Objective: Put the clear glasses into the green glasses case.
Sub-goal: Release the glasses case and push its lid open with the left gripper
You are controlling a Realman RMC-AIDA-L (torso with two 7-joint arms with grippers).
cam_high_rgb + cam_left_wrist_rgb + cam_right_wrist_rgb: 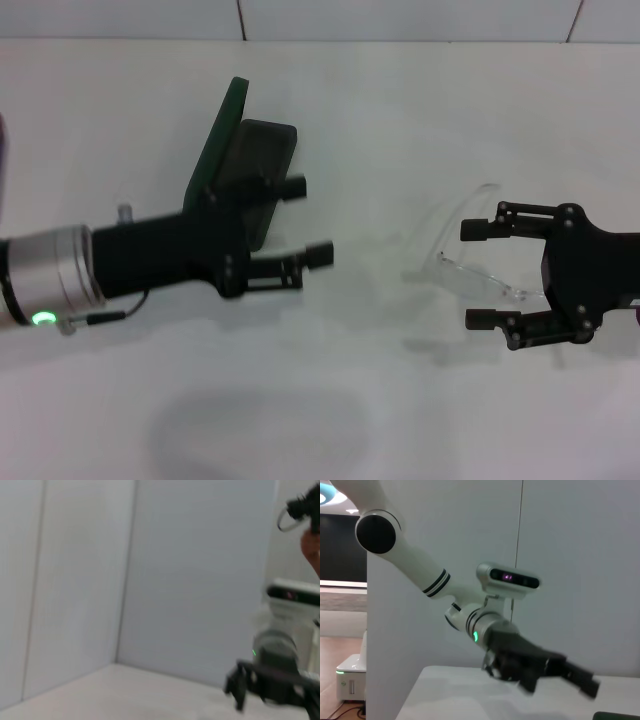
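The green glasses case (266, 150) lies open on the white table (400, 120), left of centre, with its lid (222, 128) standing up and its dark lining showing. My left gripper (308, 220) is open, hovering at the near right corner of the case with nothing between its fingers. The clear glasses (452, 266) lie on the table to the right. My right gripper (472, 275) is open at their right end, one finger on the far side and one on the near side. A corner of the case (617, 715) shows in the right wrist view.
A white wall with tile seams (240, 18) runs along the table's far edge. The left arm (485, 625) shows in the right wrist view and the right arm (280, 675) in the left wrist view.
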